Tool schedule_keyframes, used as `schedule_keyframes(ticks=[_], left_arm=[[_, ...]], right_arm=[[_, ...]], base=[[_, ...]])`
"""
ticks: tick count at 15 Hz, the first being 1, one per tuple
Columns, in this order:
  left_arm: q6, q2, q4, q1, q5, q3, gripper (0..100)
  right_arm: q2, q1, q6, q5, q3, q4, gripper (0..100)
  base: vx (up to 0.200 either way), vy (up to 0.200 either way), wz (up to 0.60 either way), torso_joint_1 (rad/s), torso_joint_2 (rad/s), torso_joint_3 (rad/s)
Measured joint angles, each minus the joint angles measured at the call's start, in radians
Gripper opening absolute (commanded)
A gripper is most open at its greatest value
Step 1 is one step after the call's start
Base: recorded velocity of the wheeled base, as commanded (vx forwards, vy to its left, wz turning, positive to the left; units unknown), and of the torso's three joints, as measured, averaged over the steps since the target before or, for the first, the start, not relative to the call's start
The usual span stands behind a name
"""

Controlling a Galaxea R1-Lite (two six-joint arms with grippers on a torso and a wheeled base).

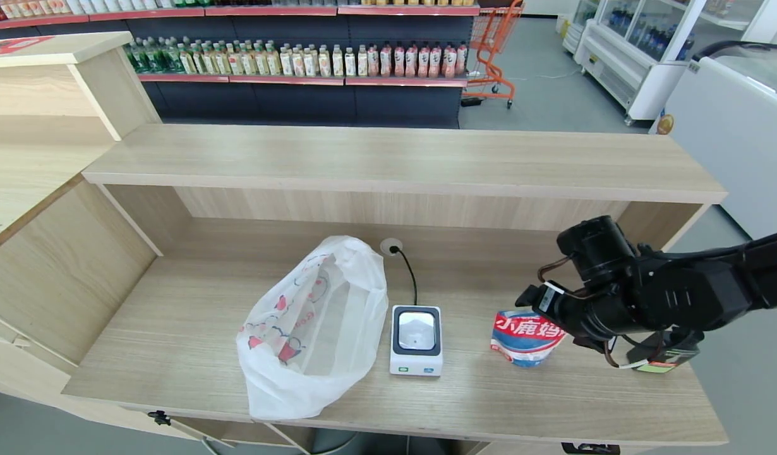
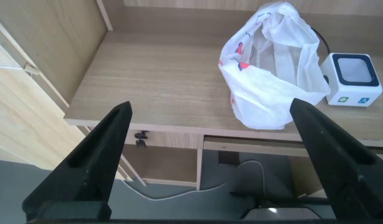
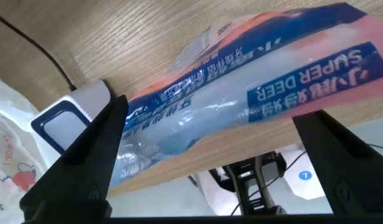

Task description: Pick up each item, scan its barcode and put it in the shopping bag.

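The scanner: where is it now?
In the head view, the scanner stands on the counter, between the shopping bag on its left and the packet on its right.

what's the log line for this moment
step: pick pack | right gripper: open at pack | pack: on counter, right of scanner | bag: left of scanner | left gripper: open, off counter edge

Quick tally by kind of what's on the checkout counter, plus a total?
shopping bag: 1
barcode scanner: 1
packaged item: 1
Total: 3
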Motion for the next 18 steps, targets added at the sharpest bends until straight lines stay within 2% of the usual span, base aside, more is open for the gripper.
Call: schedule_keyframes(ticks=[3, 9, 18], left_arm=[[0.000, 0.000, 0.000, 0.000, 0.000, 0.000, 100], [0.000, 0.000, 0.000, 0.000, 0.000, 0.000, 100], [0.000, 0.000, 0.000, 0.000, 0.000, 0.000, 100]], right_arm=[[0.061, 0.004, -0.029, -0.056, -0.006, -0.056, 100], [0.156, 0.002, -0.057, -0.063, -0.015, -0.169, 100], [0.244, -0.006, -0.143, -0.107, -0.068, -0.227, 100]], base=[[0.000, 0.000, 0.00, 0.000, 0.00, 0.000], [0.000, 0.000, 0.00, 0.000, 0.00, 0.000], [0.000, 0.000, 0.00, 0.000, 0.00, 0.000]])
